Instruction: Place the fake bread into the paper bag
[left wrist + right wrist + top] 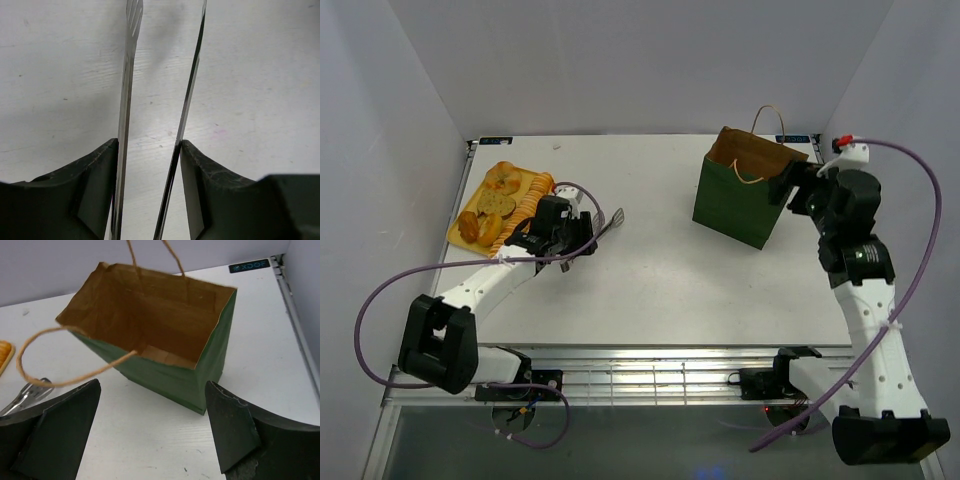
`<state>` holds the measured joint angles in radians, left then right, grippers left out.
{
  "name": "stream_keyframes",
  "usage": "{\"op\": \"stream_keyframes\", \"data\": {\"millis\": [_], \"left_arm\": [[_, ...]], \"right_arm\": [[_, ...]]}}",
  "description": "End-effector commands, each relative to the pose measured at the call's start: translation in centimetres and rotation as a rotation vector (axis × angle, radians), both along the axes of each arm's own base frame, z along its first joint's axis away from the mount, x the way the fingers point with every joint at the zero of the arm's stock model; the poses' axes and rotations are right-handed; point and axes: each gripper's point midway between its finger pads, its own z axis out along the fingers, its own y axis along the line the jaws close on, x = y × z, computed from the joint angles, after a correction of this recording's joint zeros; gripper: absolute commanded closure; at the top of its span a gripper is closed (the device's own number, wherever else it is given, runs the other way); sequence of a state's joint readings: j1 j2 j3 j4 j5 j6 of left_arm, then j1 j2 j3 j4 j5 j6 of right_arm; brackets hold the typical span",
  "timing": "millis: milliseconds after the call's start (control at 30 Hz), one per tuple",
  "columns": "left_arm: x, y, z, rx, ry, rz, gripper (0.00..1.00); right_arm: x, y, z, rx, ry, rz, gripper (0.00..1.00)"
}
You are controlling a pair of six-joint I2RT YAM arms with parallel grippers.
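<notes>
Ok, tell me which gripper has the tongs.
The left gripper: its fingers press the metal tongs from both sides. The right gripper is open and empty, facing the paper bag.

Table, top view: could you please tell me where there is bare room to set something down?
The middle of the table, between the tongs and the paper bag, is bare through to the near edge. It is crowded around the yellow tray at far left.

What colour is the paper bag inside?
Brown. The paper bag shows it best in the right wrist view.
</notes>
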<state>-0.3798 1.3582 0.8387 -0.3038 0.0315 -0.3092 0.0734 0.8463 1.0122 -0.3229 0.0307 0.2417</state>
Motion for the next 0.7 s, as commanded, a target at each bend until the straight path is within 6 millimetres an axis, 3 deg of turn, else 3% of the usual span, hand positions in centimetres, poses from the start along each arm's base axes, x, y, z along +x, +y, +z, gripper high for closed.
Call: {"op": "stream_keyframes", "data": {"millis": [0,67,267,433,667], "left_arm": [[-0.6,-2.0,4.0,-0.126,-0.042,-0.064,0.39],[-1.1,-2.3,5.2,-0.168,-0.054,-0.086,0.39],[-2.1,-1.9,6.7,-0.24,-0.067,-0.102,0.39],[-3.1,-2.1,8.0,-0.302,-0.077,-0.121,0.39],[-4.8,-2.0,11.4,-0.367,-0.143,-0.133,0.38]], "right_arm": [[1.6,-2.3,0.9,-0.092,0.129,-0.105,0.1],[3.0,-2.6,2.5,-0.101,0.142,-0.122,0.1],[4.7,-2.8,2.0,-0.105,0.209,-0.119,0.1],[5.2,0.7,3.0,-0.126,0.157,0.127,0.08],[5.3,-4.1,2.1,-0.2,0.231,-0.133,0.06]]}}
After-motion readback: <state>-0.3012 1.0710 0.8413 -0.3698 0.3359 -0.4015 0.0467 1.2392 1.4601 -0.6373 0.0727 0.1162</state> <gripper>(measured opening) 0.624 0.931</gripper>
